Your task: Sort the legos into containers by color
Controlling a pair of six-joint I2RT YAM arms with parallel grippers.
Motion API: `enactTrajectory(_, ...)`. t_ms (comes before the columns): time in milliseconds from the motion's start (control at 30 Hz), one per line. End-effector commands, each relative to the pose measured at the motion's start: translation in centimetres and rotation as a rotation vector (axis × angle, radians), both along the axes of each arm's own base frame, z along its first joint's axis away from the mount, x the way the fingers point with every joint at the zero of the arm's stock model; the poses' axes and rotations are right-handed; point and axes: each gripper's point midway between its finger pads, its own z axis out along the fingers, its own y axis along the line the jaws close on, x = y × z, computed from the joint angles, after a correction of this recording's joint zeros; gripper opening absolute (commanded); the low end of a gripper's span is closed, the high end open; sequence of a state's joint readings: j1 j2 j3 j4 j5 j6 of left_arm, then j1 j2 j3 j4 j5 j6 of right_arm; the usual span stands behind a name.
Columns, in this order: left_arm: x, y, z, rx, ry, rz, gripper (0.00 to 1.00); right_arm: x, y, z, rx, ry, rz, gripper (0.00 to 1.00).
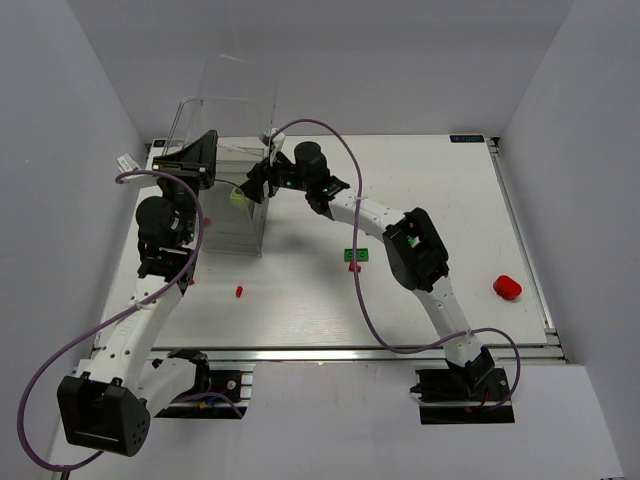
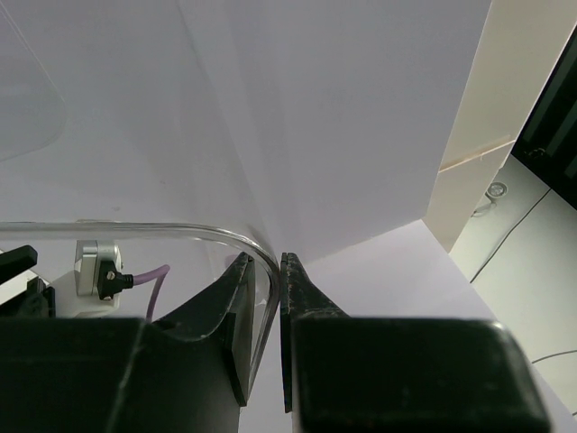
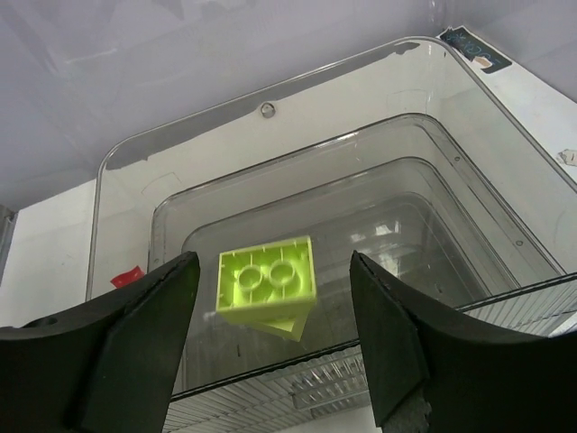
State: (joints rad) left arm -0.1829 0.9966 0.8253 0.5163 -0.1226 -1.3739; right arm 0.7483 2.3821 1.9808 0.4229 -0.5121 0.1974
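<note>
The container (image 1: pixel 228 120), a tall clear bin, stands at the table's back left. My left gripper (image 1: pixel 203 160) is shut on the edge of its raised lid; in the left wrist view the curved clear edge (image 2: pixel 263 298) sits between the fingers of that gripper (image 2: pixel 267 271). My right gripper (image 1: pixel 256 186) hangs over the bin, open. In the right wrist view a yellow-green lego (image 3: pixel 266 281) lies inside the bin (image 3: pixel 433 144), in the gap of the right gripper (image 3: pixel 272 263) and touching neither finger. The same lego (image 1: pixel 237 197) shows through the wall from above.
A dark green lego (image 1: pixel 354 256) and a red one (image 1: pixel 354 267) lie mid-table under the right arm. A small red lego (image 1: pixel 239 291) lies nearer the front and a larger red piece (image 1: pixel 507 287) at the right. Purple cables loop over both arms.
</note>
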Motion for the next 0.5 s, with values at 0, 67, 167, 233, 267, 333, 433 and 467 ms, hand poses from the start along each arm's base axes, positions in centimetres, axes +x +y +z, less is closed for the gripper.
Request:
enactTrajectory(0, 0.5, 0.7, -2.1, -0.038, 0.071, 0.022, 0.19, 0.3, 0.0, 3.7, 0.070, -0.089, 0.013, 0.73)
enactTrajectory(67, 0.5, 0.6, -2.1, -0.037, 0.068, 0.016, 0.19, 0.4, -0.3, 4.3, 0.080, -0.095, 0.010, 0.73)
enactTrajectory(167, 0.5, 0.7, -1.8, -0.042, 0.062, 0.018, 0.19, 1.2, -1.4, 5.9, 0.112, -0.100, -0.034, 0.64)
enactTrajectory(233, 0.5, 0.6, -1.9, -0.040, 0.063, 0.019, 0.19, 2.0, -2.6, 7.1, 0.127, -0.083, -0.082, 0.50)
enactTrajectory(267, 0.5, 0.6, -1.8, -0.040, 0.060, 0.017, 0.19, 3.9, -4.4, 7.6, 0.133, -0.075, -0.150, 0.31)
enactTrajectory(333, 0.6, 0.6, -2.1, -0.042, 0.063, 0.015, 0.19, 5.5, -7.1, 8.5, 0.130, -0.063, -0.214, 0.14)
enactTrajectory(433, 0.5, 0.6, -2.1, -0.052, 0.053, 0.010, 0.19, 8.2, -11.6, 7.9, 0.037, -0.057, -0.318, 0.00)
enactTrajectory(467, 0.5, 0.6, -2.1, -0.053, 0.053, 0.009, 0.19, 8.5, -12.6, 7.7, -0.001, -0.063, -0.331, 0.00)
